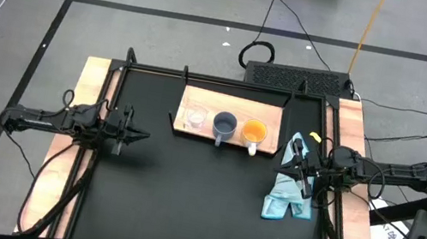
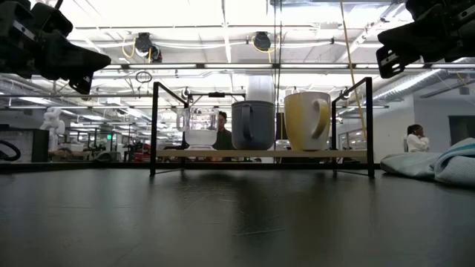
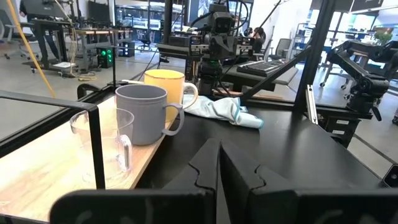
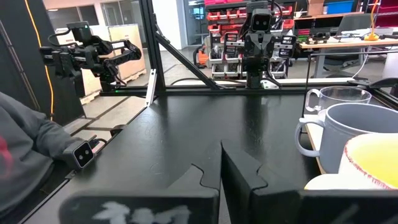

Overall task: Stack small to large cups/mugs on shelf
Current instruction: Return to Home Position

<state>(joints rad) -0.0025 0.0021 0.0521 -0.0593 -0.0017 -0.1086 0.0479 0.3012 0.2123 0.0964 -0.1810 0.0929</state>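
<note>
High view: glass point(image 1: 194, 118), grey mug point(image 1: 224, 124) and orange mug point(image 1: 254, 131) line the shelf point(image 1: 233, 105) at the far edge of the tabletop point(image 1: 198, 212); placing looks done. My left gripper point(image 1: 140, 134) and right gripper point(image 1: 300, 160), fingers pressed together and empty, hover by its side edges.

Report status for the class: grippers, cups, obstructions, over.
Left gripper shut, empty, left of shelf. Right gripper shut, empty, above cloth. Glass cup, blue-grey mug, orange mug in a row on shelf. Nothing obstructing.

Black surface point(image 1: 201, 196) holds the wooden shelf point(image 1: 238, 104) at its far edge, blue cloth point(image 1: 287, 197) to the right. On the shelf: glass cup point(image 1: 194, 119), grey mug point(image 1: 224, 125), orange mug point(image 1: 254, 131), in a row.
</note>
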